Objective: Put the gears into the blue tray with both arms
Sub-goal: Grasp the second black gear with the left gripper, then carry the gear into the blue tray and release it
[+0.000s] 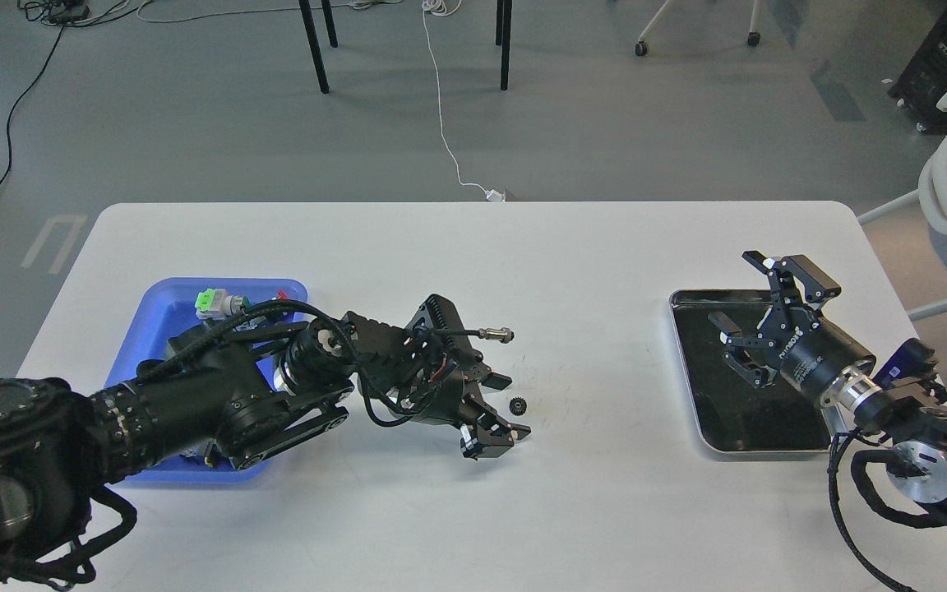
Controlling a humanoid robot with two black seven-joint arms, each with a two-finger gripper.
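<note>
A single small black gear (516,404) lies on the white table, just right of my left gripper (507,407). That gripper is open, one finger above and left of the gear and the other below it, so the gear sits at the mouth of the jaws, untouched as far as I can see. The blue tray (169,306) lies at the left, largely hidden beneath my left arm; a green-and-white connector part shows at its far edge. Over at the right, my right gripper (745,308) hovers open above the silver-rimmed tray with nothing between its fingers.
The silver-rimmed tray with a black inside (687,386) lies at the right of the table. A cable with a metal plug (496,334) sticks out from my left wrist above the gear. Chair legs and floor cables lie beyond the table's far edge.
</note>
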